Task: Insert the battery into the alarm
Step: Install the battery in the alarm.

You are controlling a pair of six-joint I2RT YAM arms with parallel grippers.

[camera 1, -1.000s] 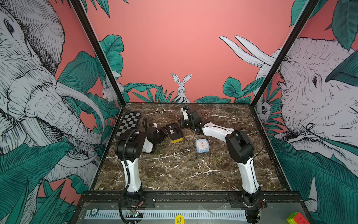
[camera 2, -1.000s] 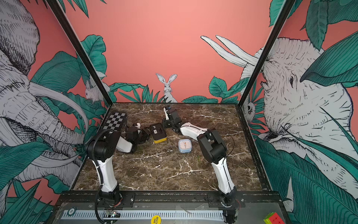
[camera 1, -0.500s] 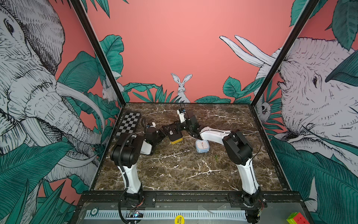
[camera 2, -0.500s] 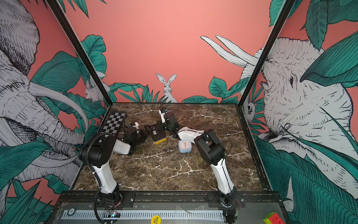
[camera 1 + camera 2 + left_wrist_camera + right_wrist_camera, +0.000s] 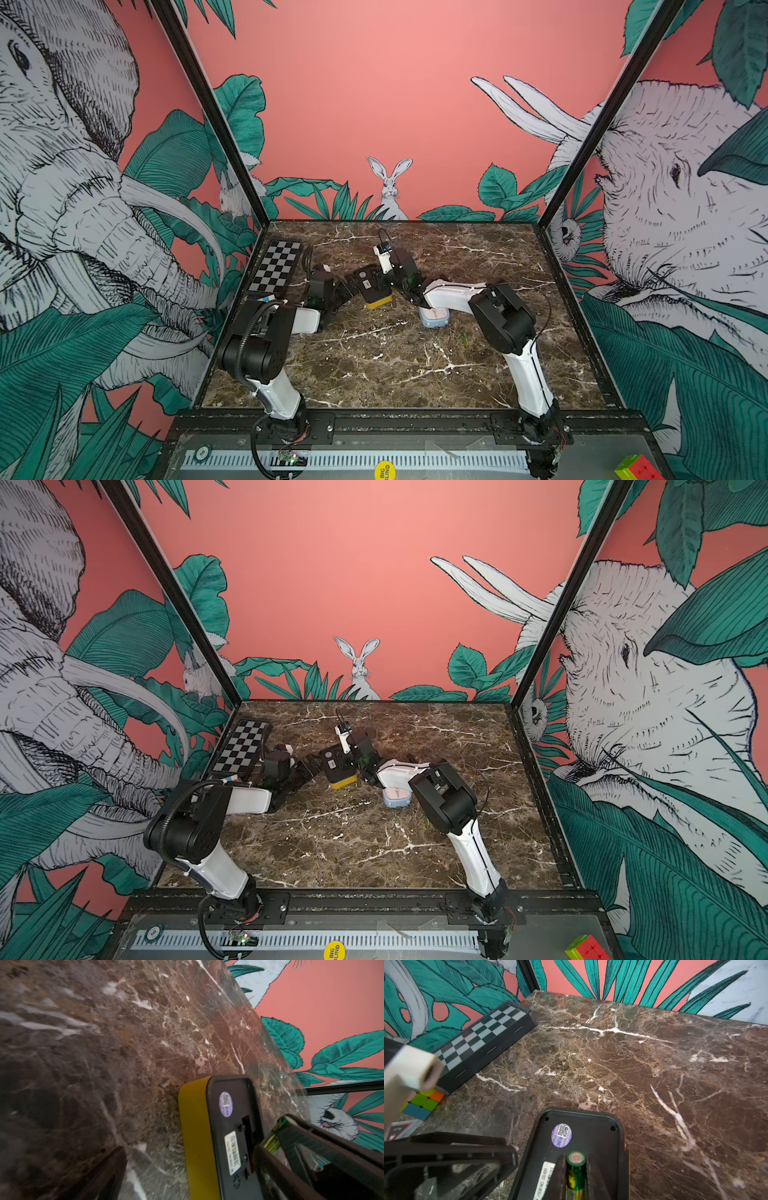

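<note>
The right gripper (image 5: 575, 1158) was clamped on a green battery (image 5: 575, 1176), one finger on each side. The battery's flat metal end pointed forward over the alarm (image 5: 581, 1132). It sat just above the alarm's back, probably so it could be lined up and pushed into place. The left wrist view showed the battery (image 5: 274, 1136) right beside a dark rectangular opening (image 5: 247, 1126) in that back, which was likely the battery slot. Whether the battery was touching the opening could not be told.

The alarm lay on the marble table (image 5: 654, 1064) with its black back up, showing a round sticker and a barcode label. Its yellow body was underneath. That left the opening facing up.

The left gripper (image 5: 349, 286) was just beside the alarm, opposite the right gripper, with its jaws spread wide. One finger (image 5: 108, 1174) stood clear of the alarm's yellow side, so the gripper was holding nothing. It seemed placed to brace the alarm while the battery was pushed in.

Beyond the alarm on the left arm's side, a chessboard (image 5: 483, 1039) lay against the wall, with a coloured puzzle cube (image 5: 423, 1103) by its near end. On the alarm's other side, a pale blue object (image 5: 434, 318) lay under the right arm.
</note>
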